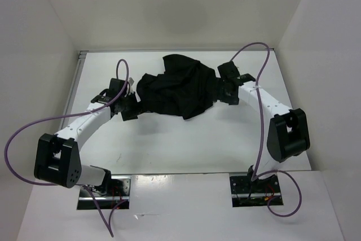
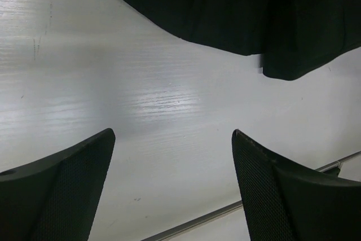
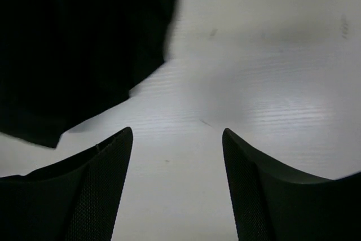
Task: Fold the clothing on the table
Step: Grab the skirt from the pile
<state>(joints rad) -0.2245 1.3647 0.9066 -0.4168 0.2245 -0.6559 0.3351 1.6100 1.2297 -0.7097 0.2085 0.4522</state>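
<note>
Top external: clothing (image 1: 179,87) bunched on table (image 1: 180,150) (black heap); left gripper (image 2: 172,139), right gripper (image 3: 177,134) both released.

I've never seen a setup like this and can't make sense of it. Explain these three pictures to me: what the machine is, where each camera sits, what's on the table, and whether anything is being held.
The machine is a pair of white robot arms bolted at the near edge of a white table. The overhead picture looks down from above and behind them. The other two come from small cameras on the wrists, so each shows its own two dark fingers at the bottom.

One thing lies on the table: a crumpled heap of black clothing, between the two arms.

The left gripper sits by the cloth's left edge, the right gripper by its right edge. In both wrist views the jaws stand wide apart with only bare table between them, and the cloth lies just ahead. So nothing is held yet.
</note>
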